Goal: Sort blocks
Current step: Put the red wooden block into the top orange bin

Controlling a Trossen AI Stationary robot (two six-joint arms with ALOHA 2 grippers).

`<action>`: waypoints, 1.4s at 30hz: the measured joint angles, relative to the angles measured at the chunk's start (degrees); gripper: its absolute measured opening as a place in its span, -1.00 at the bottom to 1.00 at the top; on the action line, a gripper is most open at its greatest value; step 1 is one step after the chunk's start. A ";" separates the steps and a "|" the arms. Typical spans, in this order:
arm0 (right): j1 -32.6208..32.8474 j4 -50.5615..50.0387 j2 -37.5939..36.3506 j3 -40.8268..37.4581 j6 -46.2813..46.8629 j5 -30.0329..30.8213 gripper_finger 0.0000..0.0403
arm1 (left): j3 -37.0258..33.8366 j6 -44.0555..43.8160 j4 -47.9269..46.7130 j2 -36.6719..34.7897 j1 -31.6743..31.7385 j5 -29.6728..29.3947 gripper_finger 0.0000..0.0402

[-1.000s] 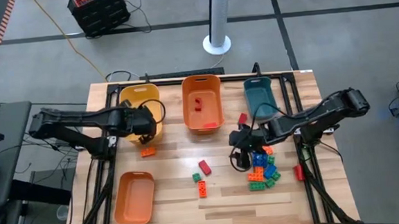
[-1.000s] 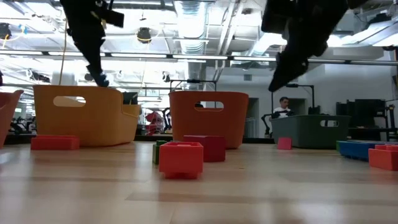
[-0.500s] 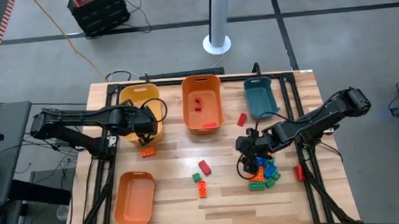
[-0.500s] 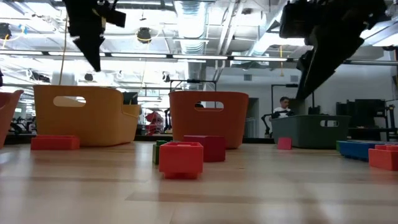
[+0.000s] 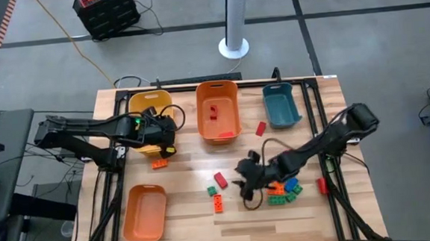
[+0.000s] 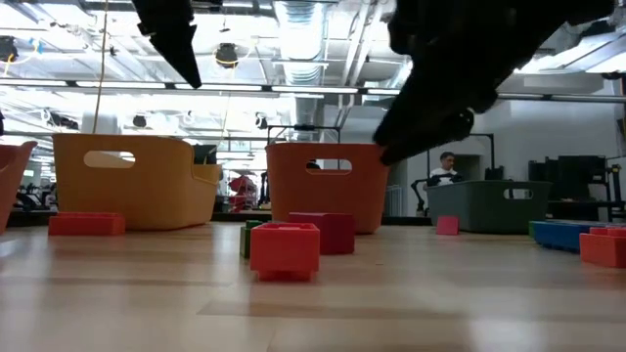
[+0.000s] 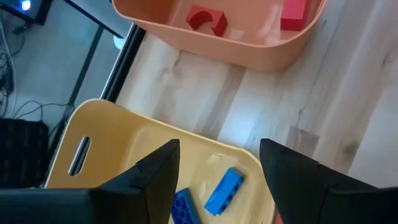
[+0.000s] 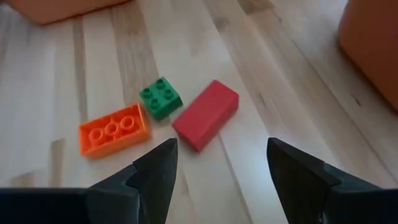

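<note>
My left gripper (image 5: pixel 168 131) hangs open over the near right corner of the yellow bin (image 5: pixel 148 108). Nothing is between its fingers. Two blue blocks (image 7: pixel 224 190) lie on that bin's floor below it. My right gripper (image 5: pixel 243 184) is open and low over the table's middle, just right of a red block (image 8: pixel 205 115), a green block (image 8: pixel 160 98) and an orange block (image 8: pixel 114 129). These three lie flat on the wood ahead of its fingers. A pile of mixed blocks (image 5: pixel 285 189) lies behind it to the right.
An orange bin (image 5: pixel 219 109) holding red blocks stands at the far middle, a teal bin (image 5: pixel 281 105) at the far right and another orange bin (image 5: pixel 146 212) at the near left. Loose blocks (image 5: pixel 158 164) (image 5: pixel 261 128) lie near the yellow bin and by the teal bin.
My left gripper has let go of a blue block over the yellow bin, then risen and shifted slightly toward the table's right. My right gripper has swung from above the pile toward the table's left and near edge, sinking toward the red, green and orange blocks.
</note>
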 joint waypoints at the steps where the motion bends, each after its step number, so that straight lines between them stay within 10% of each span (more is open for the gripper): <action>1: 0.56 -0.01 1.72 1.38 -0.21 2.13 0.29 | 0.00 0.02 0.06 -0.11 0.00 -0.02 0.08; 18: 1.60 -7.75 21.45 18.85 4.14 18.14 0.29 | 0.00 -2.47 -4.06 -0.23 -0.76 0.03 0.08; 42: -0.32 -8.58 24.00 18.83 -4.83 8.00 0.16 | 0.00 -3.66 -4.34 -0.24 -2.32 0.09 0.08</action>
